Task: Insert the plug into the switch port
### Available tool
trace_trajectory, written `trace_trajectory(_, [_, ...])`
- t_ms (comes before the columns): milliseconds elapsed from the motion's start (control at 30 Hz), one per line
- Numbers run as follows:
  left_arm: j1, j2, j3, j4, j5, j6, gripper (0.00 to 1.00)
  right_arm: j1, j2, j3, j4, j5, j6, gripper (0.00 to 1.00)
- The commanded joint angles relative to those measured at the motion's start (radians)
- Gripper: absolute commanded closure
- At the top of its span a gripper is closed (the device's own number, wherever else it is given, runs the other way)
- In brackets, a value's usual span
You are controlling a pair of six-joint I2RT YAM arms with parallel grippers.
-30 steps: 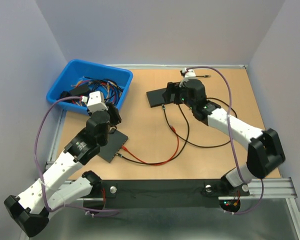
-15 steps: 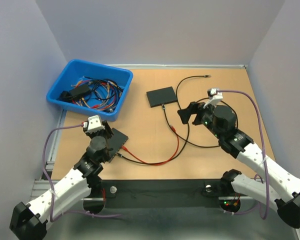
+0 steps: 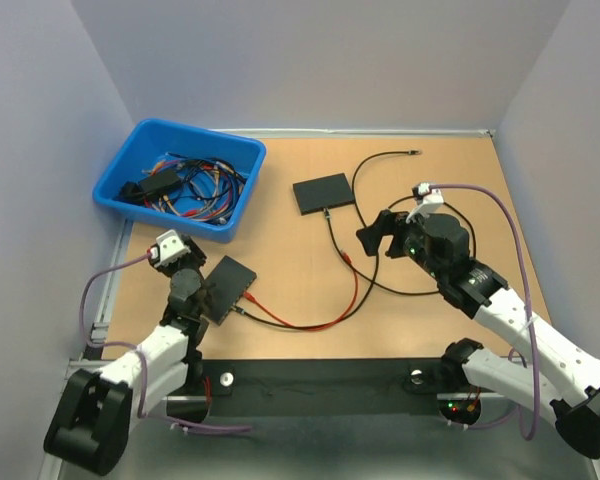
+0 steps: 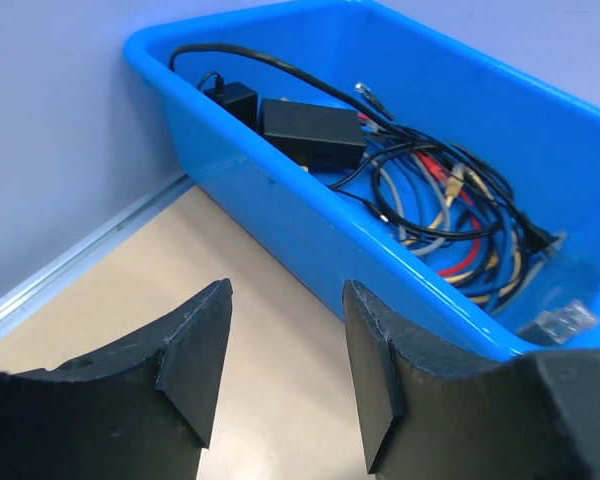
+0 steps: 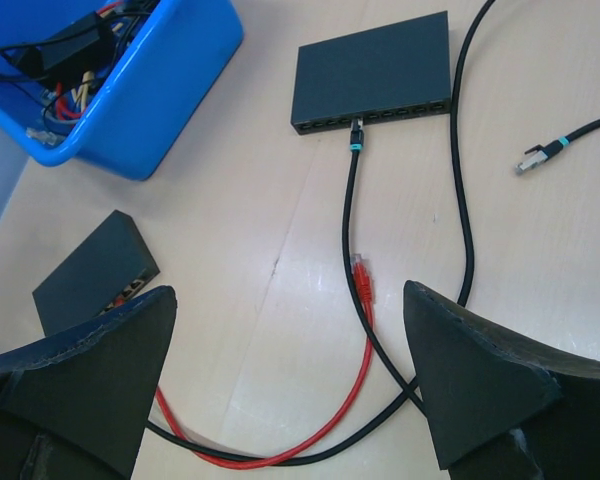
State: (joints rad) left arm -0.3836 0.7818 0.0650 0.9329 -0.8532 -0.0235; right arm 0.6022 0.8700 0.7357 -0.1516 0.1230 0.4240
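Right gripper (image 5: 290,300): you have it spread wide, holding nothing.
Red plug (image 5: 360,270): loose on the counter (image 5: 540,260), mid-frame between those fingers (untouched).
Switch (image 5: 370,70): top centre.
Left gripper (image 4: 286,300): parted, empty, facing the blue bin (image 4: 280,200).

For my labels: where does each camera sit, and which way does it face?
Top external: above and behind, looking down at the table; left arm and right arm show.
Left wrist: low, facing the blue bin; own fingers show.
Right wrist: higher, looking down at the far switch; own fingers show.
Shared: the bin, in all three.
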Motion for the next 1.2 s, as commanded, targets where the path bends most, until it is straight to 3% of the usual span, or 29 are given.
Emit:
trace_trajectory(0, [0.064, 0.166, -0.001, 0.358, 0.06, 0.028, 0.4, 0.002, -0.025, -0.015, 0.004, -0.005, 0.007, 0.0])
trace_trajectory(133, [0.127, 0.325, 0.009, 0.519, 0.13, -0.006, 0.39, 0.002, -0.028, -0.016, -0.009, 0.001, 0.001, 0.0])
trace_trajectory(400, [0.242, 0.46, 0.085, 0.569, 0.351, 0.017, 0.4, 0.002, -0.026, -0.033, -0.022, 0.036, -0.005, 0.0])
trace_trajectory(533, [0.294, 0.571, 0.082, 0.691, 0.423, 0.013, 0.41, 0.002, -0.009, -0.038, -0.019, 0.046, 0.019, 0.0])
trace_trajectory(633, [0.31, 0.609, 0.105, 0.663, 0.494, 0.019, 0.41, 0.002, 0.001, -0.039, -0.022, 0.055, 0.025, 0.0])
trace_trajectory(700, [0.311, 0.66, 0.096, 0.754, 0.505, 0.023, 0.42, 0.002, 0.001, -0.036, -0.022, 0.055, 0.025, 0.0])
trace_trajectory(867, [0.311, 0.674, 0.124, 0.716, 0.559, 0.068, 0.42, 0.004, 0.0, -0.025, -0.023, -0.08, -0.01, 0.0])
trace_trajectory(1000, [0.308, 0.668, 0.128, 0.695, 0.471, 0.034, 0.46, 0.004, 0.004, -0.05, -0.023, -0.2, 0.074, 0.0])
trace_trajectory(1033, [0.308, 0.672, 0.133, 0.693, 0.476, 0.034, 0.05, 0.004, 0.004, -0.055, -0.023, -0.198, 0.097, 0.0])
trace_trajectory(1167, [0.292, 0.674, 0.168, 0.626, 0.502, 0.062, 0.01, 0.004, -0.014, -0.091, -0.022, -0.241, 0.163, 0.0])
